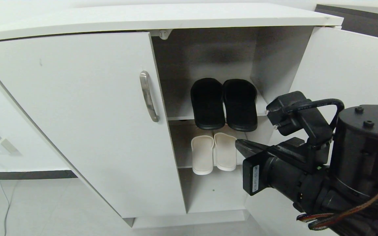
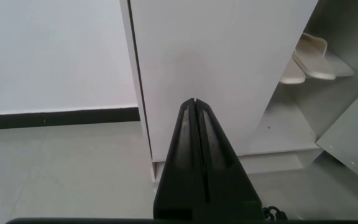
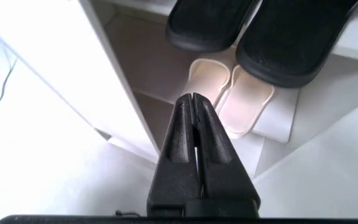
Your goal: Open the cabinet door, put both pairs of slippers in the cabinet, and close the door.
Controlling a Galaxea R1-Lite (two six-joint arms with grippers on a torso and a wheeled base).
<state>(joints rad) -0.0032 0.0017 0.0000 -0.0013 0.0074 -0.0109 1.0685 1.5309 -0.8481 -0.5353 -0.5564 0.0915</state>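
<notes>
The cabinet [image 1: 162, 16] is standing with its right-hand door [image 1: 349, 65] swung wide and its left-hand door [image 1: 77, 114] lying flush. Both pairs are sitting inside: the black pair [image 1: 208, 103] is resting side by side on the upper shelf [image 1: 179, 114], heels overhanging the front edge, and the white pair [image 1: 202, 154] is lying on the lower shelf [image 1: 184, 160] directly beneath. The door is therefore looking like the piece left to handle. The right gripper [image 1: 238, 144] is hovering just in front of the opening near the white pair, its fingers pressed together on nothing. The left gripper [image 2: 194, 102] is hanging low before the left-hand door, likewise pinched shut and empty. The open door is appearing to be a thin, rigid board, probably light and swinging freely on its hinges, with a smooth face that is likely offering little grip. A flat push on its outer face, out toward the free edge where the leverage is best, is seeming wiser than pinching it. The left-hand door is carrying a curved metal handle [image 1: 149, 96], but the arm is covering much of the open panel, so I cannot tell whether it is bearing a matching one. The overhanging black heels may be risking a knock as the door comes round.
</notes>
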